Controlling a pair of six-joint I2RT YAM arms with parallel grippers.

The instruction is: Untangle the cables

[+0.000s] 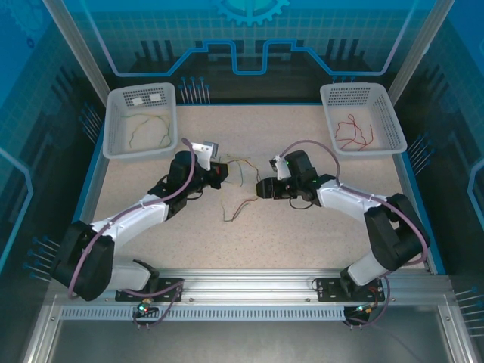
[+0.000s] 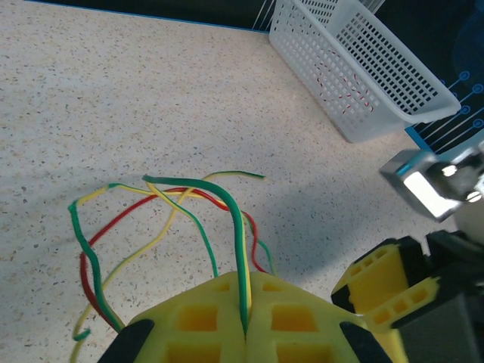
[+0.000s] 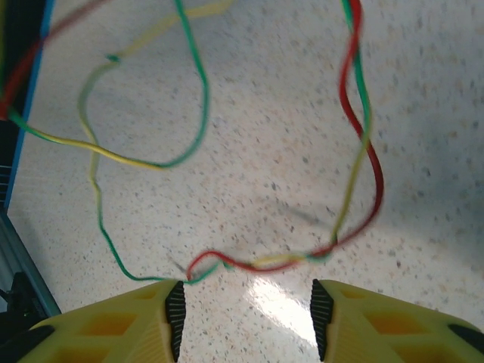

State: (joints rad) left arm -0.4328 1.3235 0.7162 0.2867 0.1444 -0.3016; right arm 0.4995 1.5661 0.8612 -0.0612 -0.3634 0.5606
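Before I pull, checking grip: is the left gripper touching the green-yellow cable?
Touching. Left wrist view: the left gripper is shut with the green-yellow cable pinched between its jaws.

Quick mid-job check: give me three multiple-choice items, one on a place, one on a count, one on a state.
1. Where is the lone thin red cable? A) far-right white perforated plastic basket B) far-left basket C) near rail
2. How many white baskets stand on the table? A) one B) two C) three
3. The left gripper is: A) wide open B) shut on a green-yellow cable C) inside a basket

1A, red loops lie on its floor; 2B, one per far corner; 3B, the cable enters its closed fingers.
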